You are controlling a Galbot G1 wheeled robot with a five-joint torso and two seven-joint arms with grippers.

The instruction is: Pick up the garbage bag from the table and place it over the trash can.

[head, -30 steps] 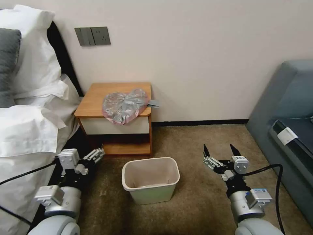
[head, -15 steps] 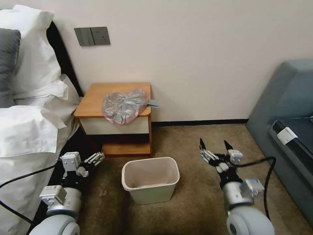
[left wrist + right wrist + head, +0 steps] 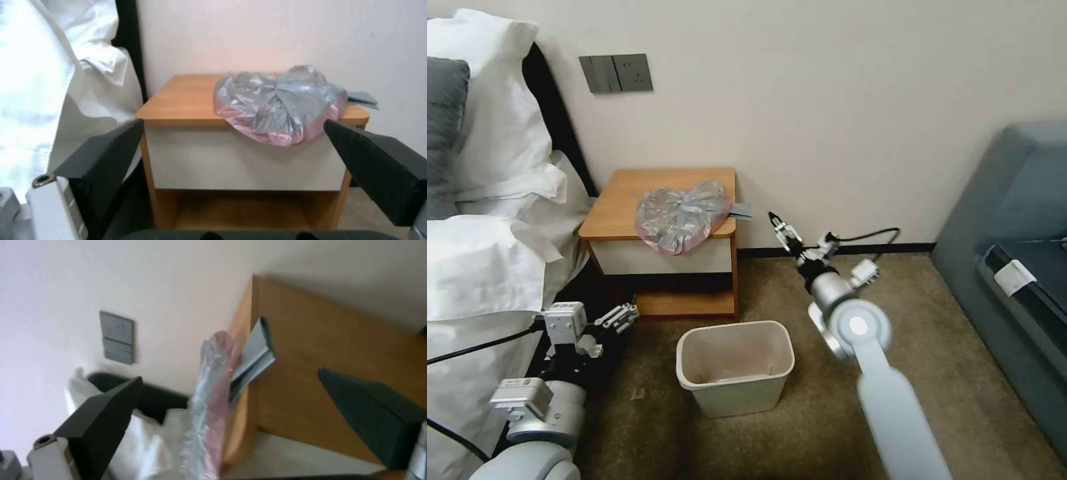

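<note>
On the desk [image 3: 627, 200] beside the bed, the bag [image 3: 680, 215] lies crumpled, its pink edge drooping over the front lip above the white drawer front. Right gripper [image 3: 776, 222] is raised level with the desk's right side, jaws released, aimed edge-on at the bag. Left gripper [image 3: 620, 317] waits low by the bed, jaws released too. Bin [image 3: 735, 367] stands on the carpet just before the desk. Bag looks feather-light, limp and slippery; the grey strip sticking out past the right side seems the easiest place to pinch, since a flat film gives little to grip
</note>
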